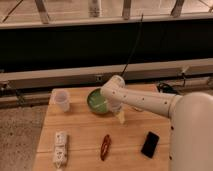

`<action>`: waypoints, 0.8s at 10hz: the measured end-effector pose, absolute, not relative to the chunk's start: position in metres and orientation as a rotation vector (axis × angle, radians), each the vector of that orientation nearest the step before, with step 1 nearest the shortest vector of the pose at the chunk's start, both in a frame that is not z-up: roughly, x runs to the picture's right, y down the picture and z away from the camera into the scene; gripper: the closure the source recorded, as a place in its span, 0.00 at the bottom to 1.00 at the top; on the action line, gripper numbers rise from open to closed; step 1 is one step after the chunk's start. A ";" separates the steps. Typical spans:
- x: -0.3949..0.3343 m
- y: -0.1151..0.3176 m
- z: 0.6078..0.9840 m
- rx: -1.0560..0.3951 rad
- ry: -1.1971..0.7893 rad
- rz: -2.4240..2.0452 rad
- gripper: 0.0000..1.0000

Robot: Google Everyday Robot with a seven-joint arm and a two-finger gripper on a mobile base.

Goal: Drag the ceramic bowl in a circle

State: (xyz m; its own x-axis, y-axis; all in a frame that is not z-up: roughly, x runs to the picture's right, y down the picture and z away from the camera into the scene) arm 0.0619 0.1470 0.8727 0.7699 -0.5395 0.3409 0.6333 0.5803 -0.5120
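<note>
Ceramic bowl (96, 103) beside downward-pointing pincer (121, 117)

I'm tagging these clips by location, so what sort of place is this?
Likely an indoor lab or test area, not a home: a wooden table on speckled hard floor, and a long metal rail with a cable behind. The claw hangs beside the ceramic bowl.

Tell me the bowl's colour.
Green ceramic bowl, seen in the camera view; the hand is by its rim.
</note>
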 end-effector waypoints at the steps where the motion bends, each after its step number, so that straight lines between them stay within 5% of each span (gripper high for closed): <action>1: 0.061 0.147 0.872 -0.661 -0.154 -0.690 0.21; 3: 0.060 0.147 0.872 -0.666 -0.151 -0.693 0.25; 5: 0.058 0.146 0.873 -0.672 -0.148 -0.697 0.46; 8: 0.057 0.147 0.872 -0.676 -0.148 -0.698 0.61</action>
